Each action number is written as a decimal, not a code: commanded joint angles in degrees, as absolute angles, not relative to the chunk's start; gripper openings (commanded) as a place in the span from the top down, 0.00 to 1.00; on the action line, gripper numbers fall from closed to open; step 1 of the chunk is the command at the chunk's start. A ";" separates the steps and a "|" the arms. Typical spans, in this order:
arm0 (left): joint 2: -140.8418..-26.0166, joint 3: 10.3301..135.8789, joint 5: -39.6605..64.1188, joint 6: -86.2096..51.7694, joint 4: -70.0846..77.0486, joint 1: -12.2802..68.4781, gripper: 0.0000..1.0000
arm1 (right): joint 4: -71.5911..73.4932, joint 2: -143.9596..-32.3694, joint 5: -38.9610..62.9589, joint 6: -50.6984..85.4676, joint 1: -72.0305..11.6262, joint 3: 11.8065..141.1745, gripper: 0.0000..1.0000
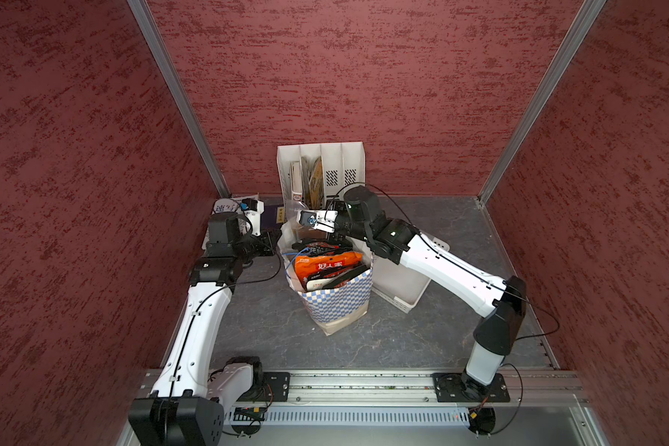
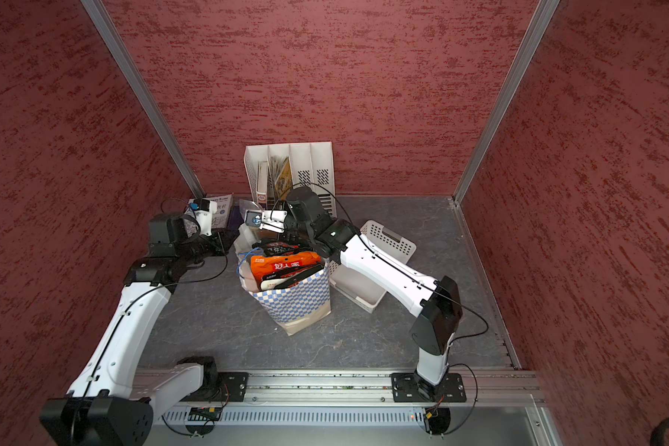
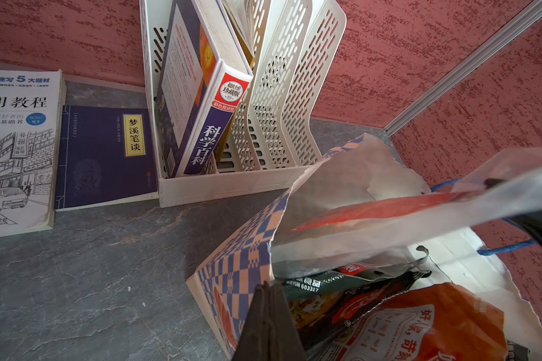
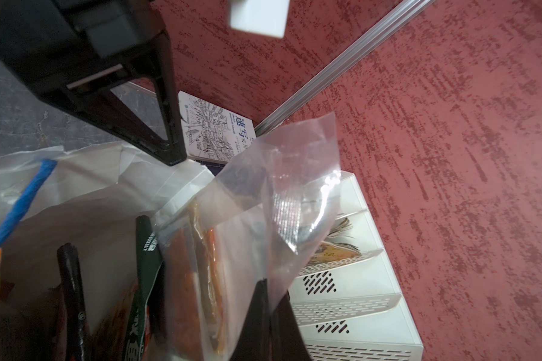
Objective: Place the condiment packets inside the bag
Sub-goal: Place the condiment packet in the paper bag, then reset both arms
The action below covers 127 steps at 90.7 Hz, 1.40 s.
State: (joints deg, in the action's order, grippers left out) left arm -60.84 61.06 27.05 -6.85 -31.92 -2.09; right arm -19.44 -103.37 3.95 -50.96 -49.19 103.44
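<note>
The task is being judged nearly done: at least four condiment packets [image 1: 327, 266] are being seen standing in the one bag [image 1: 337, 305] mid-table, and none is being seen loose on the table or in the visible part of the one basket [image 1: 398, 293]. One more, a clear-topped pouch [image 4: 263, 193], is being held at the bag's far rim by the fully closed right gripper [image 4: 265, 292]. The bag's rim is seemingly being pinched by the closed left gripper [image 3: 268, 292].

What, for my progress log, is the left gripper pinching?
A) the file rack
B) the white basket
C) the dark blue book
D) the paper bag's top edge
D: in the left wrist view, the left gripper is shut on the top edge of the bag.
</note>
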 commanded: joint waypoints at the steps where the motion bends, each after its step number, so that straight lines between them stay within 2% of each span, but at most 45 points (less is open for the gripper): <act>1: -60.65 60.73 28.82 -7.11 -29.51 -2.59 1.00 | -18.32 -103.79 5.56 -49.09 -48.78 106.35 0.97; 7: -60.73 60.73 28.76 -7.35 -29.52 -2.57 1.00 | -18.52 -103.88 4.97 -48.92 -48.57 106.12 0.90; 13: -60.88 60.68 28.82 -7.55 -29.39 -2.62 1.00 | -18.76 -103.38 4.73 -48.46 -48.35 105.72 0.75; 19: -60.98 60.78 28.79 -7.78 -29.27 -2.51 1.00 | -18.81 -102.32 4.89 -47.76 -48.28 105.02 0.65; 32: -61.38 60.98 28.90 -8.55 -29.10 -2.49 1.00 | -18.02 -98.39 6.68 -46.34 -48.19 102.47 0.60; 43: -61.14 61.38 28.26 -10.42 -28.63 -2.47 0.99 | -18.04 -94.50 6.25 -39.75 -46.62 101.18 0.51; 45: -60.97 61.58 28.16 -10.78 -28.58 -2.51 0.91 | -18.70 -93.89 5.91 -37.75 -46.00 101.39 0.48; 54: -58.96 63.30 26.19 -12.29 -27.69 -2.49 0.28 | -21.15 -89.98 4.05 -25.28 -42.00 100.61 0.29; 56: -58.09 63.64 24.85 -12.72 -27.47 -2.47 0.10 | -21.48 -88.85 3.74 -23.00 -41.04 99.84 0.25; 57: -57.61 63.81 24.16 -12.86 -27.27 -2.51 0.05 | -21.64 -88.11 3.63 -22.13 -40.60 99.31 0.22; 59: -56.66 64.07 22.37 -13.48 -26.77 -2.58 0.01 | -21.98 -86.98 3.61 -20.17 -39.44 98.22 0.17; 65: -53.00 64.26 17.14 -15.05 -24.96 -2.59 0.00 | -23.34 -82.87 4.40 -12.30 -34.65 94.31 0.06; 69: -50.80 64.12 12.57 -16.50 -24.18 -2.68 0.00 | -24.10 -79.17 5.62 -6.85 -30.02 90.98 0.02; 82: -45.80 61.47 -5.61 -20.19 -24.21 -3.58 0.00 | -22.42 -69.10 8.55 7.17 -13.24 74.99 0.01; 94: -44.76 51.02 -20.28 -20.70 -20.55 -5.59 0.00 | -18.51 -63.04 6.87 10.84 -0.89 59.94 0.01; 101: -45.12 41.20 -25.66 -18.47 -11.16 -5.67 0.00 | -12.39 -60.73 2.28 9.32 2.18 49.34 0.02; 111: -47.82 27.16 -26.21 -13.42 7.78 -4.50 0.00 | 1.85 -59.97 -0.07 5.21 2.51 37.63 0.01; 127: -61.38 21.64 -21.86 -7.38 23.30 -0.34 0.00 | 20.28 -66.60 2.50 2.52 2.14 27.95 0.01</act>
